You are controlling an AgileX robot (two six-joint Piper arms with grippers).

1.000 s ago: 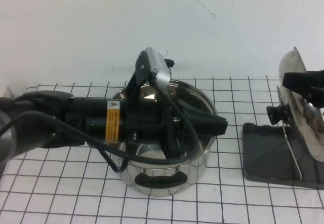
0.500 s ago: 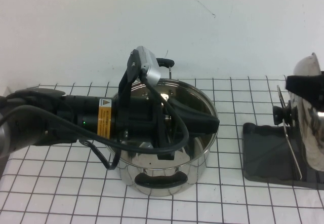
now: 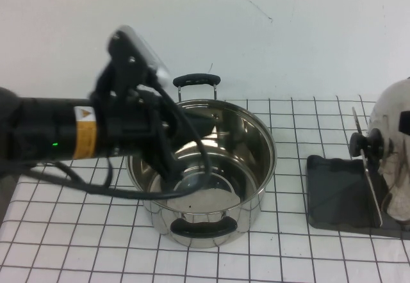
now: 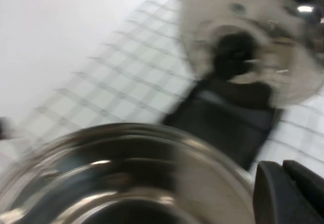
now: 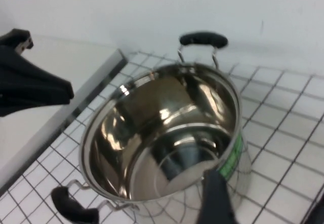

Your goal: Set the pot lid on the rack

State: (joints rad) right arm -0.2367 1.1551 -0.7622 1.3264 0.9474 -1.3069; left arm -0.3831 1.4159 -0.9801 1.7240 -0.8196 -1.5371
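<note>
Gridded tabletop: left gripper (image 3: pixel 182 126) over pot (image 3: pixel 256 187), right gripper (image 3: pixel 405 121) by rack (image 3: pixel 333 193).

The shiny pot lid (image 3: pixel 392 161) stands on edge in the dark-based wire rack (image 3: pixel 343 196), black knob leftward.

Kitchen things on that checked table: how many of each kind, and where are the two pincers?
Pot: 1
Pot lid: 1, at the rack
Rack: 1
Total: 3
Left pincer: over the pot's left rim
Right pincer: at the lid, far right
</note>
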